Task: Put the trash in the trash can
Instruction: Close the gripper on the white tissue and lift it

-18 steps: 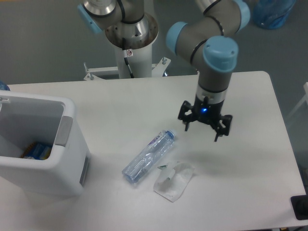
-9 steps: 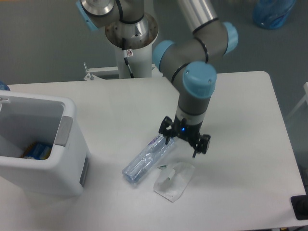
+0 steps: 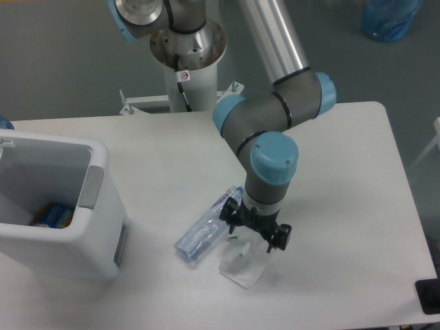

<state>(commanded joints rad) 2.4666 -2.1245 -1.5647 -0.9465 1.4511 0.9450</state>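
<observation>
Pincer, fingers apart, has swung leftward and down within the last second and now hangs just over the crumpled translucent white plastic wrapper, beside the crushed clear plastic water bottle. Both lie on the white surface, well apart from the large white rectangular plastic bin; a grasp looks imminent.

Single fixed view, set high above the near edge of the white rectangular table and tilted steeply down toward the far edge, where the robot's white pedestal base stands. At middle distance, it takes in most of the surface; the near corners are cropped.
</observation>
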